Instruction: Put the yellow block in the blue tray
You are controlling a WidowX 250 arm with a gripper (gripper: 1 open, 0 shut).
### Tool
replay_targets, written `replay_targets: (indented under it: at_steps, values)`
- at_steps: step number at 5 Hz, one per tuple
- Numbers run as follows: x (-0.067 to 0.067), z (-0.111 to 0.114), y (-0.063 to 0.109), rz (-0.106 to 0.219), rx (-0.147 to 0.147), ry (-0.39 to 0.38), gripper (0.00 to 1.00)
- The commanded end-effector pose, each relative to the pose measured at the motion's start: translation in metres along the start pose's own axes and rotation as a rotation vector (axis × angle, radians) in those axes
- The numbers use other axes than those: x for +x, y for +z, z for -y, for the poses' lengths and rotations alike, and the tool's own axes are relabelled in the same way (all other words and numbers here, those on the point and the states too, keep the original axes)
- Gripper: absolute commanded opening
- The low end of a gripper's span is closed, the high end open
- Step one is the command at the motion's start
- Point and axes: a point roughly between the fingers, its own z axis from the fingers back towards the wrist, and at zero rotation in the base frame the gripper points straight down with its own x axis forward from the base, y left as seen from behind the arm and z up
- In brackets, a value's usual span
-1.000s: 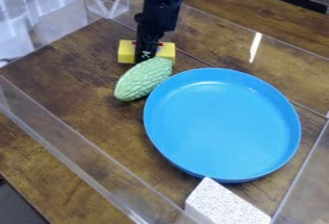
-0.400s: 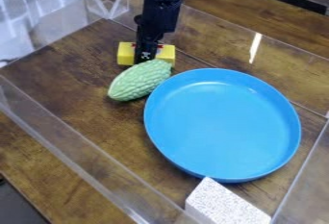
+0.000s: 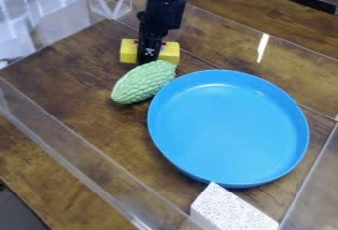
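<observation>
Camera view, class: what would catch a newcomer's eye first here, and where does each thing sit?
The big blue tray fills the right of the wooden table. At upper left the black gripper stands straight down, closed on the yellow block. A bumpy green lump lies just in front, beside the tray's rim.

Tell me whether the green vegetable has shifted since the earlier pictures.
Yes. The green vegetable slid slightly left, away from the blue tray rim, which stayed fixed.
</observation>
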Motion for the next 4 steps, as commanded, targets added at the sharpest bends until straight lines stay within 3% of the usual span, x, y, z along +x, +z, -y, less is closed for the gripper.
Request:
replay_targets:
  at_steps: [1, 4]
  values:
    - [0.0099, -0.0121, 0.0573, 0.067, 0.132, -0.005, 0.0]
    - [0.0177, -0.0056, 0.0661, 0.06, 0.131, -0.016, 0.0]
